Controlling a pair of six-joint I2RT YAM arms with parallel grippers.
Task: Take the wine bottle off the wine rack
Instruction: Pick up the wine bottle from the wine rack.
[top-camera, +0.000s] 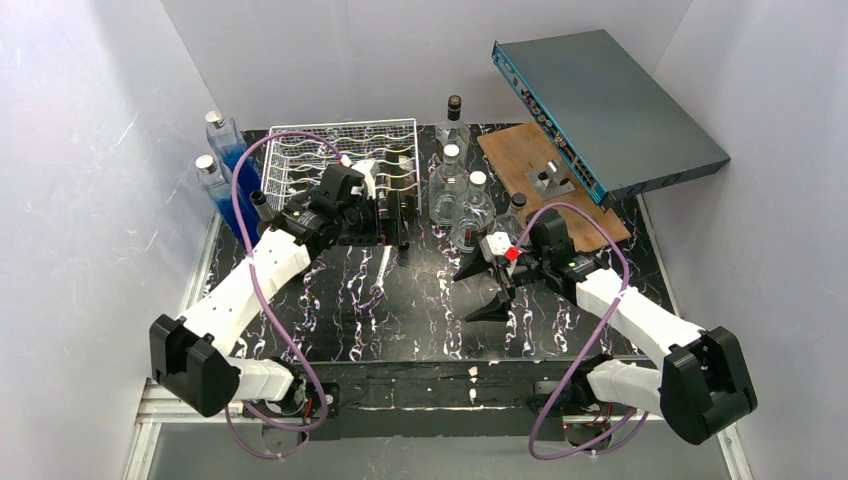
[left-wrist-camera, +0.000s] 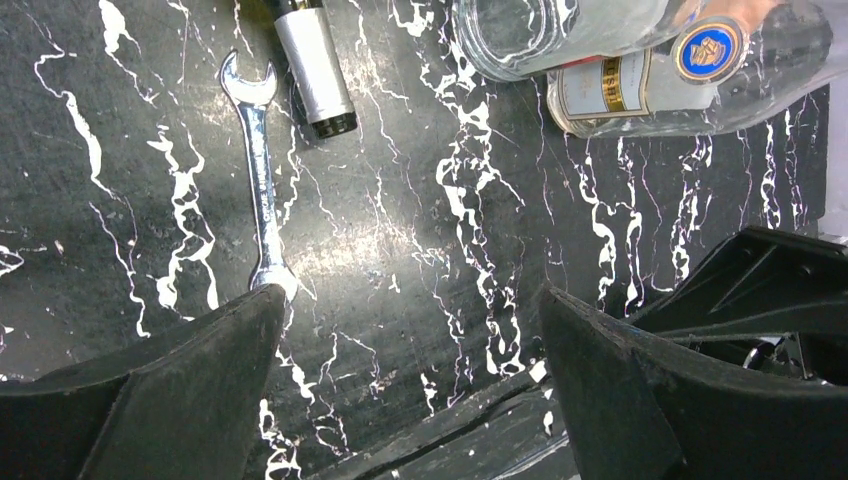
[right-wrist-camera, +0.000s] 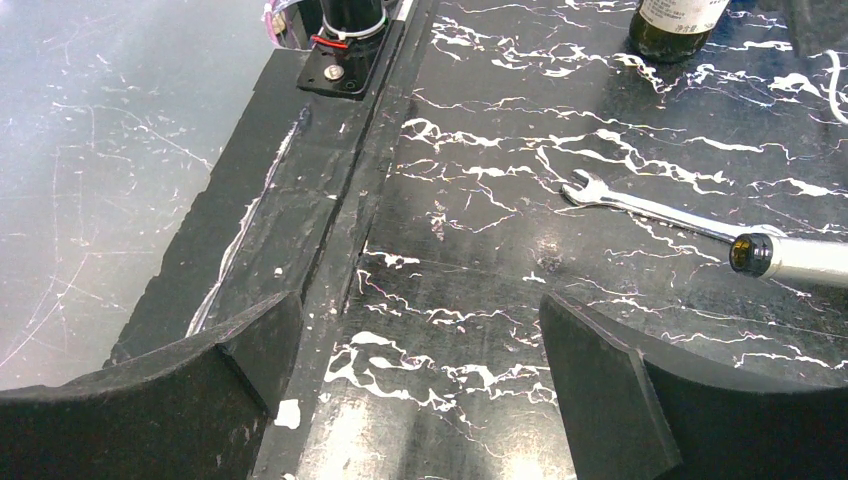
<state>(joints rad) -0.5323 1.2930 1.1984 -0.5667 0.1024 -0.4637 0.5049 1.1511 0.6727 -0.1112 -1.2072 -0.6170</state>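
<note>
The silver-white wire wine rack (top-camera: 330, 145) stands at the back left of the black marbled table. A dark wine bottle lies along its right side, its silver-foiled neck (top-camera: 384, 263) sticking out over the rack's front edge. That neck (left-wrist-camera: 315, 70) shows at the top of the left wrist view, and its mouth (right-wrist-camera: 748, 253) at the right of the right wrist view. My left gripper (top-camera: 392, 222) hovers open at the rack's front right corner, holding nothing (left-wrist-camera: 412, 330). Over the table's middle, my right gripper (top-camera: 480, 290) is open and empty (right-wrist-camera: 420, 340), pointing left.
A steel wrench (left-wrist-camera: 258, 180) lies on the table beside the bottle neck. Several clear glass bottles (top-camera: 455, 190) stand right of the rack. Blue bottles (top-camera: 225, 150) and a dark upright bottle (top-camera: 258, 203) stand left of it. A wooden board (top-camera: 550, 185) and a grey-blue box (top-camera: 610, 110) are back right.
</note>
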